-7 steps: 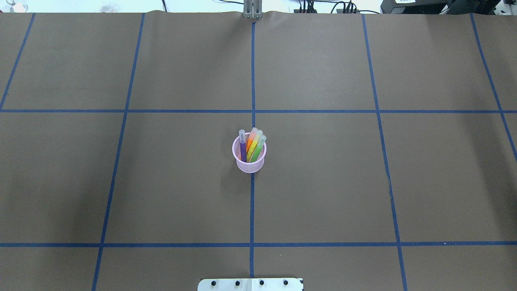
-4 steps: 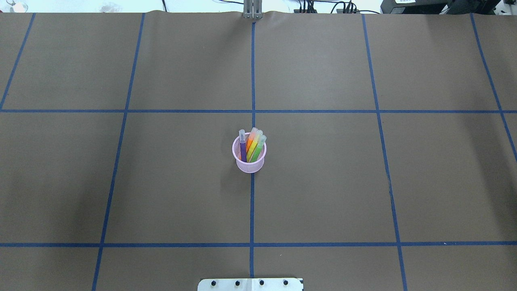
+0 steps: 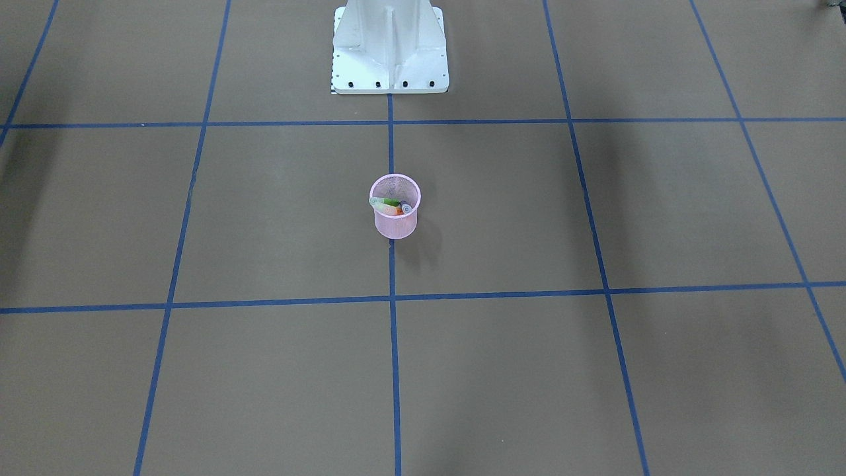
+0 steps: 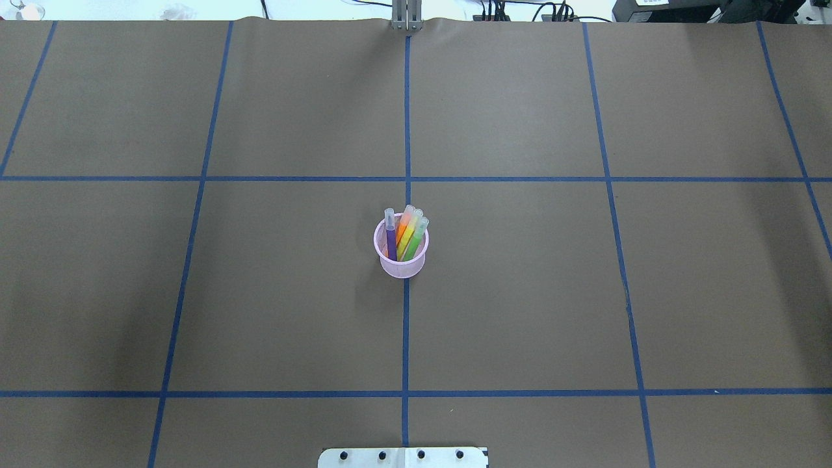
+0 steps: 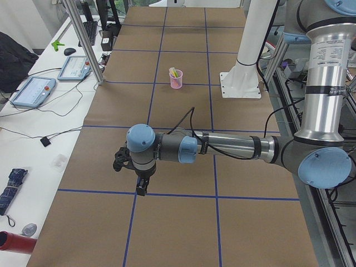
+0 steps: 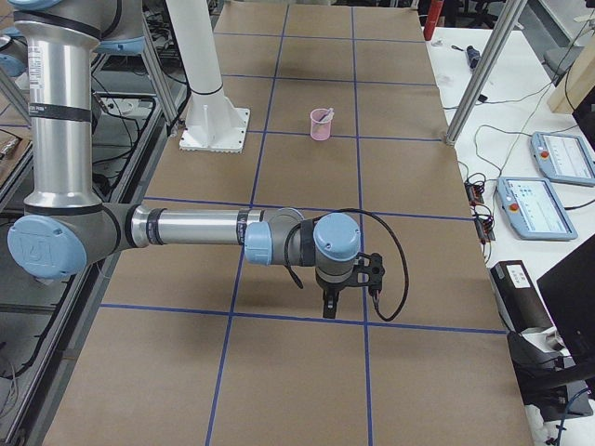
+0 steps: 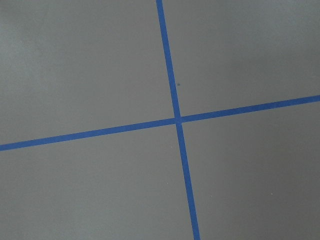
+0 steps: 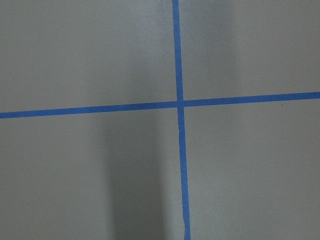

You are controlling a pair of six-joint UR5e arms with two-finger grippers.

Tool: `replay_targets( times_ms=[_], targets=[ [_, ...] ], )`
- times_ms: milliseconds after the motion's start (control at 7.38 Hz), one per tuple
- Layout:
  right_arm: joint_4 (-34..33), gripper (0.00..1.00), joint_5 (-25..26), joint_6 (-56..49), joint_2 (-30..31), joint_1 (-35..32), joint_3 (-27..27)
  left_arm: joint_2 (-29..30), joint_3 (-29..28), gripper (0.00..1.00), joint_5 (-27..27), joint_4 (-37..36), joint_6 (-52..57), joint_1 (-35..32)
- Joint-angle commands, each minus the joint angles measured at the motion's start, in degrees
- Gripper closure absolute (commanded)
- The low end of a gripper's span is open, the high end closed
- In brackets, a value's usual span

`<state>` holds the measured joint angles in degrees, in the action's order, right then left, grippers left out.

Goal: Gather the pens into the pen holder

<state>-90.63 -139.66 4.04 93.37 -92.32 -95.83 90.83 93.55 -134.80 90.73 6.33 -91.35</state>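
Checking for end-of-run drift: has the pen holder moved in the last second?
No. The pen holder sits on the same spot of the centre blue tape line.

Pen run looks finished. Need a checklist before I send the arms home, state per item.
1. Purple pen, orange pen and green pen stand inside the pen holder: ok.
2. Pen holder upright, on the centre tape line: ok.
3. No stray pen on the visible table: ok.
4. Left gripper and right gripper well away from the holder, each over its own end of the table: ok.
5. Jaws open: cannot tell; the grippers show only in the side views. Jaws empty: ok; the wrist views show just paper and tape.
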Motion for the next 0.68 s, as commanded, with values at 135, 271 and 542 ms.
replay_targets(
  times_ms=[135, 271, 542],
  targets=[
    [0.19, 0.00, -0.09, 0.00, 0.06, 0.03, -0.06, -0.04, -0.47, 0.00, 0.06, 0.06, 0.00, 0.03],
    [0.28, 0.00, -0.09, 0.00, 0.06, 0.04, -0.14, 0.05, -0.48, 0.00, 0.07, 0.14, 0.00, 0.03],
    [-0.07, 0.00, 0.00, 0.00, 0.06, -0.05, -1.20, 0.05, -0.13, 0.00, 0.07, 0.15, 0.00, 0.12]
  ],
)
